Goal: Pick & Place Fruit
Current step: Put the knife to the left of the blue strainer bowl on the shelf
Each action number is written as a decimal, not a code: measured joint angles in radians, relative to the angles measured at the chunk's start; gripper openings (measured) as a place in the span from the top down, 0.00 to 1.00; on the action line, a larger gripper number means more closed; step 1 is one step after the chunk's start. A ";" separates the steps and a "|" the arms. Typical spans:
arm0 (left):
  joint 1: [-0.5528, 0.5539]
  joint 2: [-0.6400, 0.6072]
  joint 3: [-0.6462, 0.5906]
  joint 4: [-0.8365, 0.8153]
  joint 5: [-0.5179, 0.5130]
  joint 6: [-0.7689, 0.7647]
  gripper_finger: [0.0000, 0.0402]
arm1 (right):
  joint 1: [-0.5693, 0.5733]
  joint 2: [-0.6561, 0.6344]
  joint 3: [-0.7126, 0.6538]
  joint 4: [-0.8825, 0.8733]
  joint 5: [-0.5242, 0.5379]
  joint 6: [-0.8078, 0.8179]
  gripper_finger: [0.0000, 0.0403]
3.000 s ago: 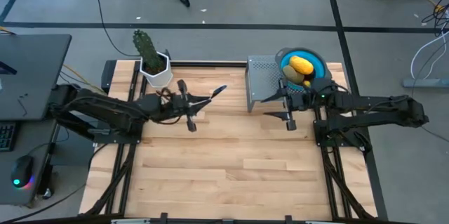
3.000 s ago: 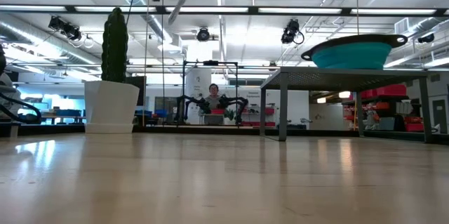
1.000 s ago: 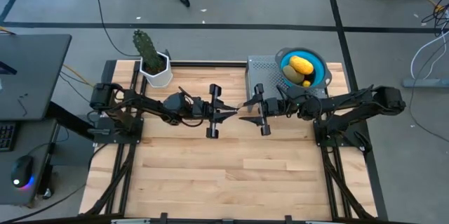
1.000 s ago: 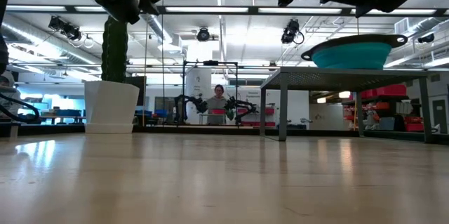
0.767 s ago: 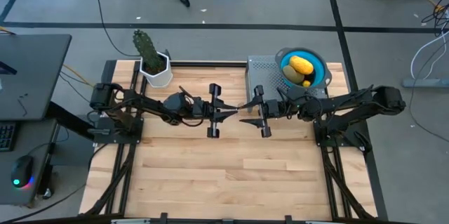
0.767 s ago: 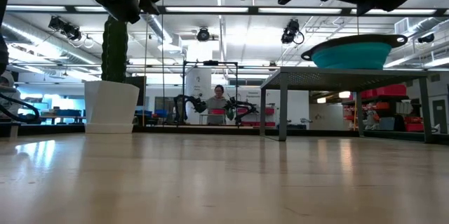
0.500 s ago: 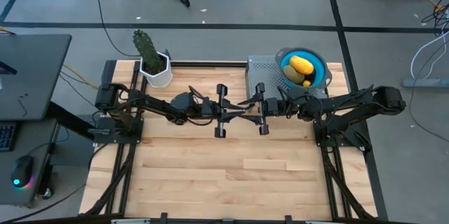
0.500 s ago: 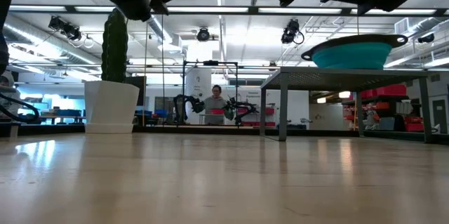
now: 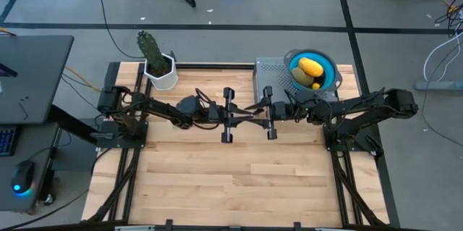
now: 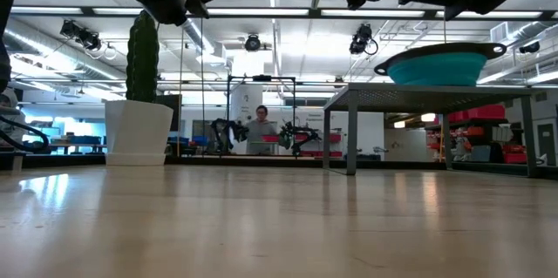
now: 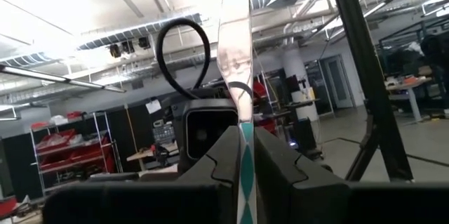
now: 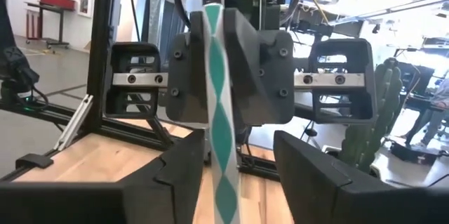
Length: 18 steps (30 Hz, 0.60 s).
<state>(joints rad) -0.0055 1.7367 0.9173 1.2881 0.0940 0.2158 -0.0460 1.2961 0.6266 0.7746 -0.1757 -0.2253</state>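
My left gripper (image 9: pixel 239 112) (image 9: pixel 251 108) hangs above the table's middle, shut on a knife with a teal-and-white patterned handle (image 12: pixel 219 133) and a silver blade (image 11: pixel 235 34). My right gripper (image 9: pixel 259 109) faces it, open, with one finger on each side of the knife (image 12: pixel 235 161). Whether a finger touches the knife, I cannot tell. The fruit lies in a blue bowl (image 9: pixel 329 64) at the far right: a yellow oblong piece (image 9: pixel 309 66), an olive-green oval (image 9: pixel 300 76) and a tiny orange one (image 9: pixel 317 85). My left gripper pinches the knife's patterned handle (image 11: pixel 245 155) between its two fingers (image 11: pixel 277 164). The fingers lie nearly level and point toward the table's right, across the knife. The blade points up, and the knife is clear of the table.
The bowl stands on a grey perforated stand (image 9: pixel 269 79) raised on legs (image 10: pixel 352 143). A green cactus in a white pot (image 9: pixel 155 61) stands at the far left. The wooden table top (image 9: pixel 231 173) lies below both arms. A person (image 10: pixel 260 125) sits in the room beyond.
My left gripper has gone a little toward the table's right with the knife, closing on my right gripper, and now keeps still. The knife has stayed in its hold, clear of the table.
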 joint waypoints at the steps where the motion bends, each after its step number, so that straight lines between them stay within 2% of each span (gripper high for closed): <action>1: 0.000 0.000 0.000 -0.003 0.000 0.001 0.91 | 0.000 0.000 0.000 0.000 0.000 0.000 0.56; 14: -0.001 0.000 0.000 -0.021 -0.002 -0.001 0.92 | 0.002 0.000 0.000 -0.050 -0.003 -0.018 0.86; 18: -0.001 0.000 -0.001 -0.035 -0.001 -0.001 0.91 | 0.001 -0.001 0.000 -0.061 -0.014 -0.060 0.89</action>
<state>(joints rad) -0.0067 1.7367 0.9165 1.2532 0.0932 0.2150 -0.0450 1.2953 0.6266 0.7140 -0.1901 -0.2858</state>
